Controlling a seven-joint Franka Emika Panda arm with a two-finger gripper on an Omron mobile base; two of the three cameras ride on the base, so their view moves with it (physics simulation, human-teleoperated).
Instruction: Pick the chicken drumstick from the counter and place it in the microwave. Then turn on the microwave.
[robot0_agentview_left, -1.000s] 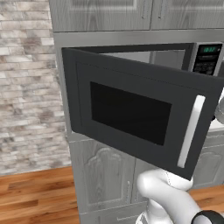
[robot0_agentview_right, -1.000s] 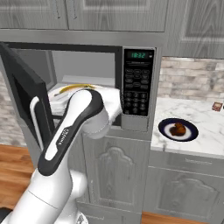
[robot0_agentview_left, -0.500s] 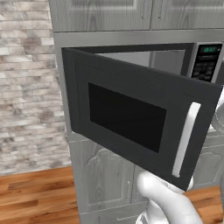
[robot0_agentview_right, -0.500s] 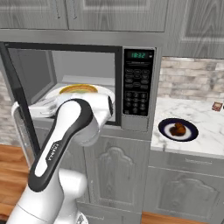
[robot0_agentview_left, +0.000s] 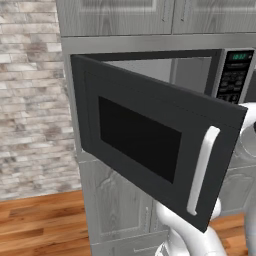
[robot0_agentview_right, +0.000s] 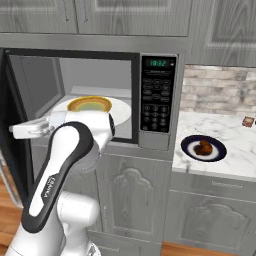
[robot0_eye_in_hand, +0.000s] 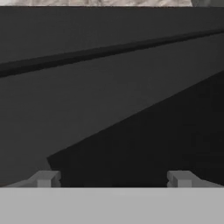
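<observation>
Right base view: microwave (robot0_agentview_right: 157, 100) door ajar, chicken drumstick (robot0_agentview_right: 203, 148) on counter (robot0_agentview_right: 235, 155) right; gripper (robot0_eye_in_hand: 113, 178) spread wide, empty, facing door.

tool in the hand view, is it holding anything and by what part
Nothing is held. The tool is open, its two tips wide apart with only the microwave's dark door ahead. The chicken drumstick sits on its plate on the counter.

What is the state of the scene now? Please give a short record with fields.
microwave door: open, swung out to the left
microwave: bowl on white turntable inside
bowl: yellow-brown, rimmed
chicken drumstick: on dark blue plate, not yet picked
plate: on the counter, right of microwave
counter: marbled white
end effector: open, empty, close to the inner face of the door
</observation>
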